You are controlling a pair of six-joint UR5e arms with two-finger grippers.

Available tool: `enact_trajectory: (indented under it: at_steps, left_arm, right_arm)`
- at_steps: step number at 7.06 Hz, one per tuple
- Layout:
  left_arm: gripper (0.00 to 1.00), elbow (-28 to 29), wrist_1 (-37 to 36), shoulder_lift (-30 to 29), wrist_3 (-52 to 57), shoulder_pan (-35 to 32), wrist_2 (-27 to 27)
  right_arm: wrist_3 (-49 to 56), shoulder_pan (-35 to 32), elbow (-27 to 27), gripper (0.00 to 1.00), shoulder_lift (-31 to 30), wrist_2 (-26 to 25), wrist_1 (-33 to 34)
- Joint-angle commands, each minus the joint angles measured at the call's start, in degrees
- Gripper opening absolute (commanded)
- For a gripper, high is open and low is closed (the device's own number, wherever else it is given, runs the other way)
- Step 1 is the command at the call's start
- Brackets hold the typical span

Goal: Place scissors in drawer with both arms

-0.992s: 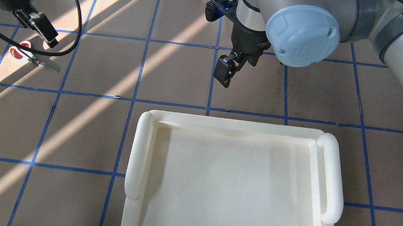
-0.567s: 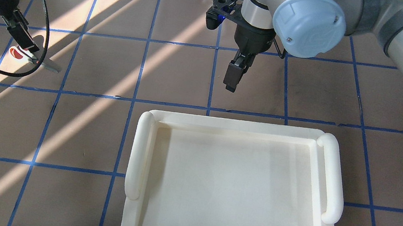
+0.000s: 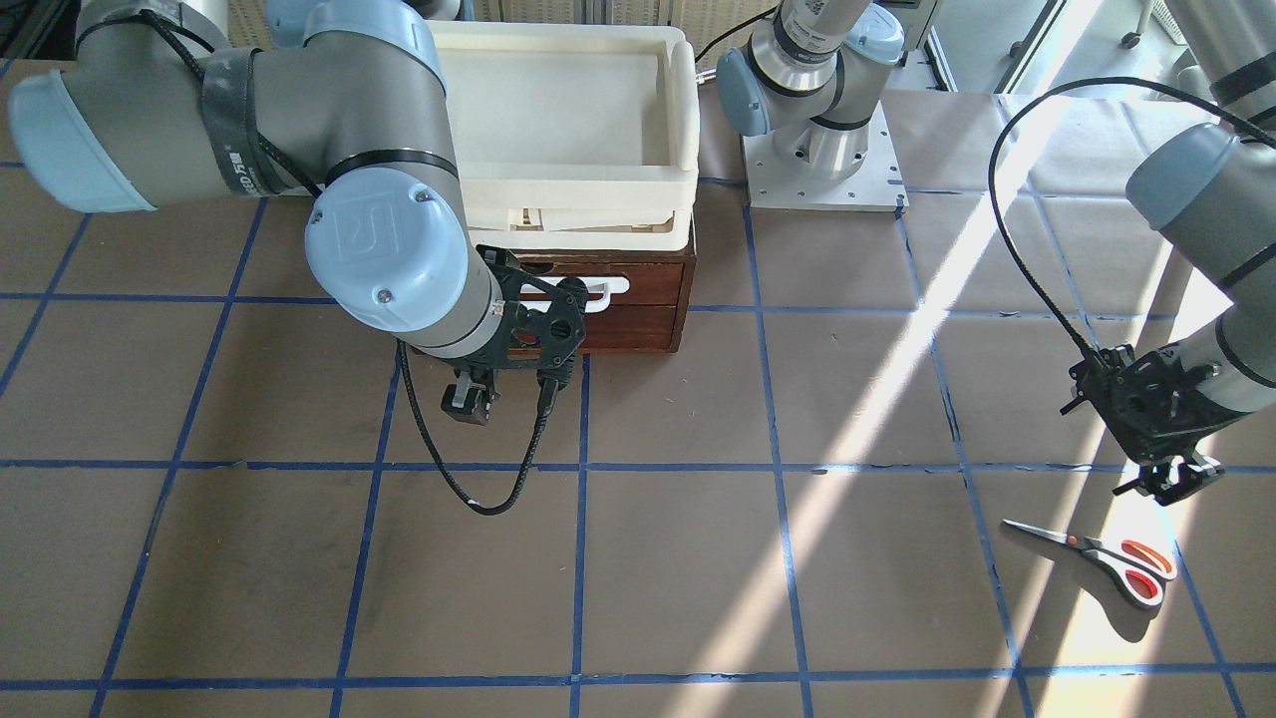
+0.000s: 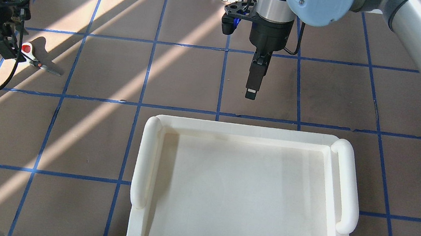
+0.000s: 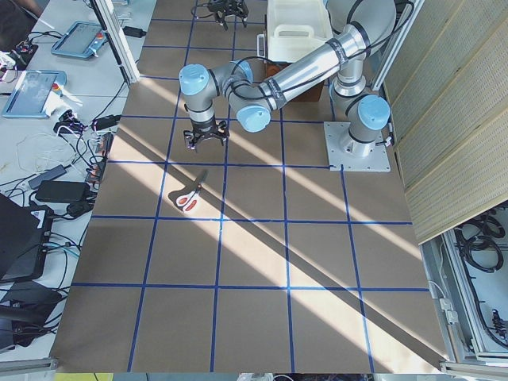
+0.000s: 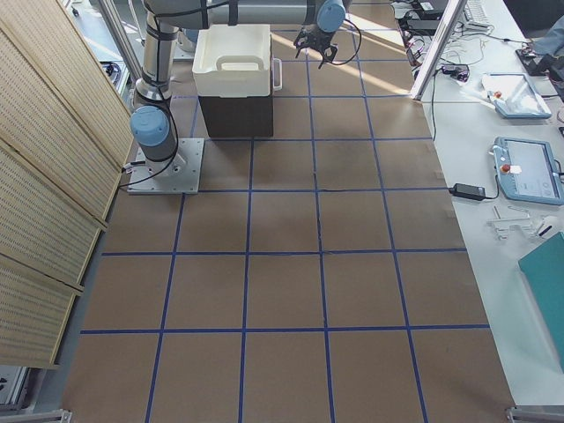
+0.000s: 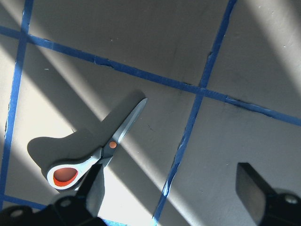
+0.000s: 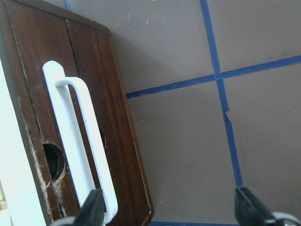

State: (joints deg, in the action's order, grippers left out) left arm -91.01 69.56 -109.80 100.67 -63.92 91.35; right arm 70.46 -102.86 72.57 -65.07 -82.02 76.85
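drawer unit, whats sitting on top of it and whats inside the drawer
A cream-white plastic tray sits on top, covering the unit's upper surface. The drawer is shut, with only its dark front and white handle showing, so whatever is inside it cannot be seen.

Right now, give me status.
Left gripper open, by scissors. Right gripper open, facing drawer. Scissors flat on table, drawer shut. White tray above drawer.

left gripper [image 4: 5, 48] nearer scissors [image 4: 38, 64], right gripper [image 4: 251, 94] perhaps rotated
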Motion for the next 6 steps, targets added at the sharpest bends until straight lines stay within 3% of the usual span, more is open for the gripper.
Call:
enact_trajectory:
  at_steps: [1,5,6]
  left_arm:
    - [1.00,0.39,-3.72,-3.56,14.41,0.90,-0.12]
    - [1.00,2.57,-9.53,-10.86,33.85,3.18,-1.53]
    - [1.00,5.11,-9.53,-13.14,37.02,3.53,-1.61]
  right_arm:
    - [11.97,-0.41,-0.50,0.96,2.23,0.97,-3.19]
    - [8.38,-3.22,-0.06,0.96,6.27,1.94,-3.28]
    - [8.03,-4.01,0.38,0.91,6.01,1.95,-4.76]
